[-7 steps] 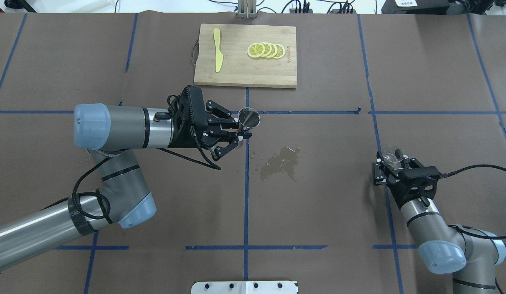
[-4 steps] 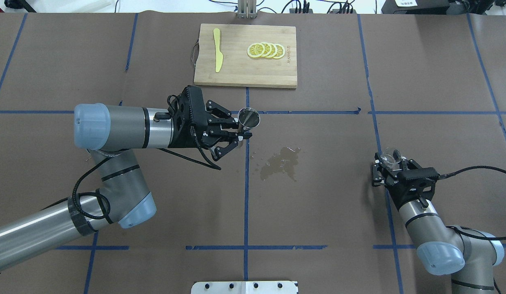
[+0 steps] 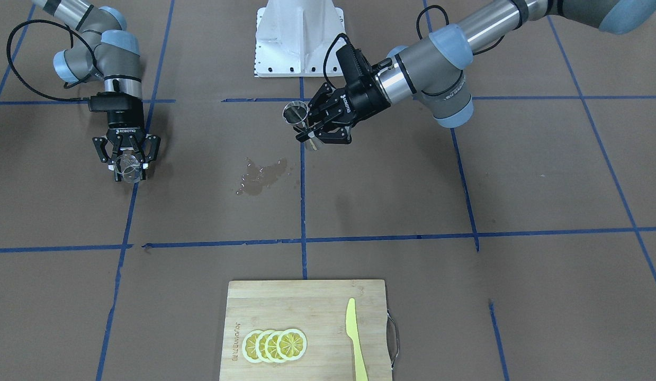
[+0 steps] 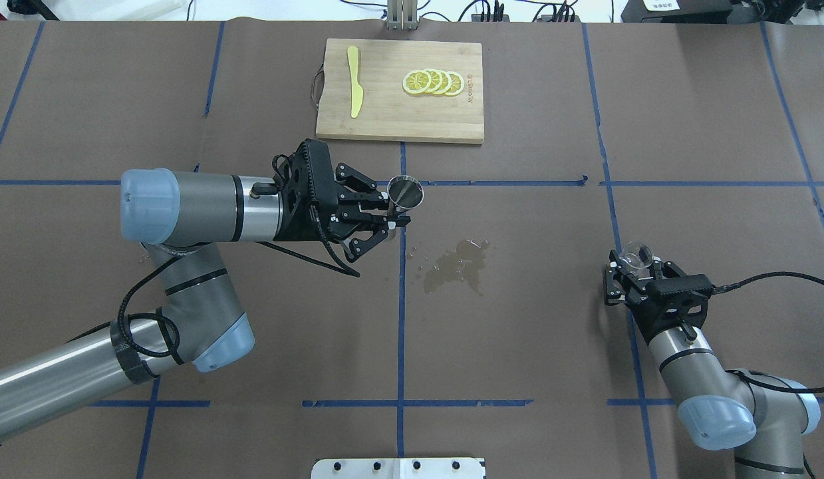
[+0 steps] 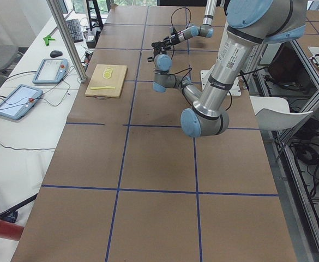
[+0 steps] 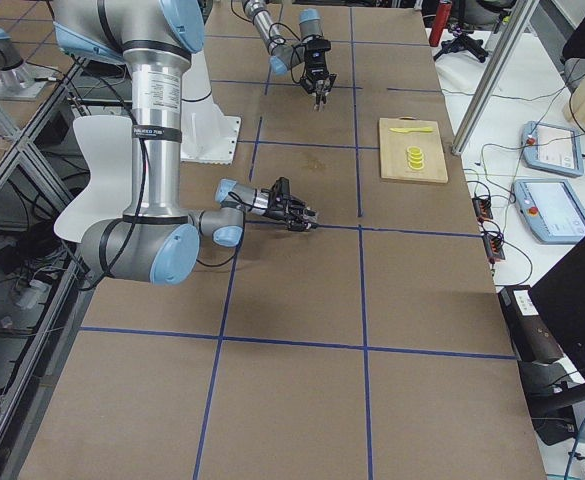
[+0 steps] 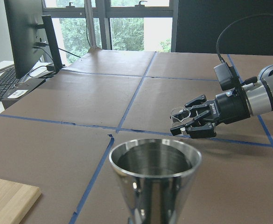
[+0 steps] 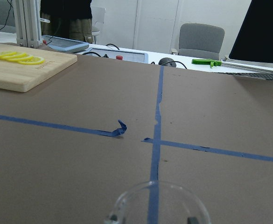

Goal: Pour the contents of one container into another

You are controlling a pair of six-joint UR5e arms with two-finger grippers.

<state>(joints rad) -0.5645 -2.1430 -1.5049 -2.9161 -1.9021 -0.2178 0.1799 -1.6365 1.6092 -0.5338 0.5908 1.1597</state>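
small clear rounded glass cup [image 4: 632, 253] is clasped by the right gripper [image 4: 637, 263], well apart from the shiny steel hourglass jigger [image 4: 406, 192], clamped mouth-up by the left gripper [image 4: 393, 220] for filling.

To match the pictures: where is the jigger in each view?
Front-facing: jigger, upper centre.
Overhead: near centre.
Exterior left: too small to tell.
Exterior right: too small to tell.
Left wrist: bottom centre.
Right wrist: not in it.
Landmark: the board.
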